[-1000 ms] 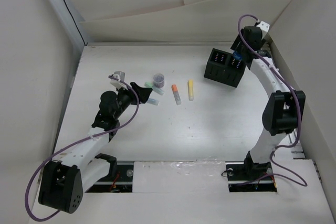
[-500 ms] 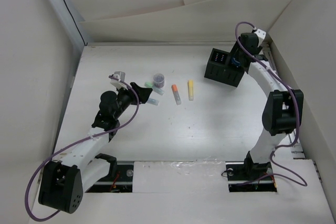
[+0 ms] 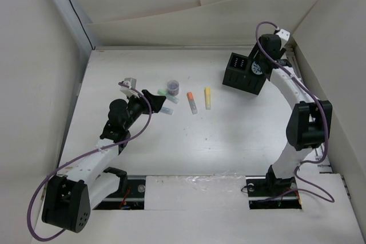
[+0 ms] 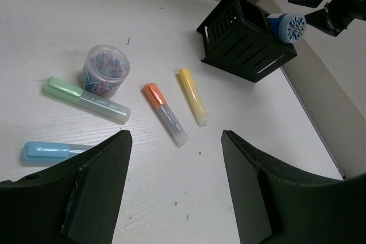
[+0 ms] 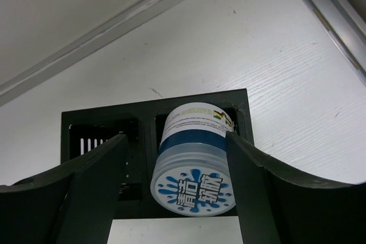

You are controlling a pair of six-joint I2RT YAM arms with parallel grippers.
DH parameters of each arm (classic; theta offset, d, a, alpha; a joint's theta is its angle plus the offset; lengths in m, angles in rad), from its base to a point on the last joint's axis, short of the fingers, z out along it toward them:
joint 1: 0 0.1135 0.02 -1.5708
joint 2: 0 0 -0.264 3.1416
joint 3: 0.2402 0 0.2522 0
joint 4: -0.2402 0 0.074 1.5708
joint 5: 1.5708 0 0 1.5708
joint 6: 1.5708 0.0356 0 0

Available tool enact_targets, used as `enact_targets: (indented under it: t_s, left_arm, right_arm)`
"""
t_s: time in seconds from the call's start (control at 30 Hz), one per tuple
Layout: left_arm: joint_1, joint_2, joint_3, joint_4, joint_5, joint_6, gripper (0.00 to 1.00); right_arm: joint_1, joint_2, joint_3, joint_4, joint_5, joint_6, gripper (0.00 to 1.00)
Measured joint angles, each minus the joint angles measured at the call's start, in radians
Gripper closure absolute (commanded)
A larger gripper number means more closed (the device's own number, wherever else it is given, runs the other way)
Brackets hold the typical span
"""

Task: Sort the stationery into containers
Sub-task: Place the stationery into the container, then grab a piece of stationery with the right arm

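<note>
The black two-compartment box (image 3: 233, 75) stands at the far right. The blue-white tub (image 5: 193, 167) leans in its right compartment, its lid end sticking out; it also shows in the left wrist view (image 4: 287, 27). My right gripper (image 5: 176, 138) straddles the tub with the jaws open: the left finger stands clear of it and the right finger is against its side. The yellow (image 3: 208, 98), orange-white (image 3: 192, 102), mint green (image 3: 170, 96) and light blue (image 3: 167, 110) markers and the clear tub of purple-pink paper clips lie mid-table. My left gripper (image 3: 157, 102) is open and empty, just left of the markers.
White walls close in the table at the back and at both sides. The box (image 5: 108, 119) stands close to the far right corner. In the left wrist view the box (image 4: 240, 47) lies beyond the yellow marker (image 4: 192, 96) and the orange-white marker (image 4: 164, 113).
My right gripper has shifted a little away from the back wall over the box, and the blue-white tub now sits in the right compartment. The left arm has not moved.
</note>
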Motion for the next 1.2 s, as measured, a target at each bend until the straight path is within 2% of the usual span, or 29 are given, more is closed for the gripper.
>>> enact_targets:
  t_s: [0.03, 0.1, 0.4, 0.8, 0.97, 1.2]
  left_arm:
    - [0.000, 0.000, 0.000, 0.000, 0.000, 0.000, 0.40]
    - [0.000, 0.000, 0.000, 0.000, 0.000, 0.000, 0.40]
    - [0.000, -0.008, 0.000, 0.000, 0.000, 0.000, 0.40]
    - [0.000, -0.012, 0.000, 0.000, 0.000, 0.000, 0.40]
    - [0.000, -0.012, 0.000, 0.000, 0.000, 0.000, 0.40]
    - [0.000, -0.012, 0.000, 0.000, 0.000, 0.000, 0.40]
  right_arm:
    - [0.005, -0.008, 0.000, 0.000, 0.007, 0.000, 0.16]
    - [0.018, -0.024, 0.000, 0.000, 0.029, -0.005, 0.08]
    - [0.214, -0.077, 0.002, 0.008, 0.185, -0.068, 0.00]
    - [0.180, -0.092, -0.119, 0.014, 0.413, -0.041, 0.00]
    - [0.142, -0.088, -0.119, 0.016, 0.410, -0.034, 0.00]
    - [0.111, -0.045, -0.108, 0.013, 0.321, -0.033, 0.01]
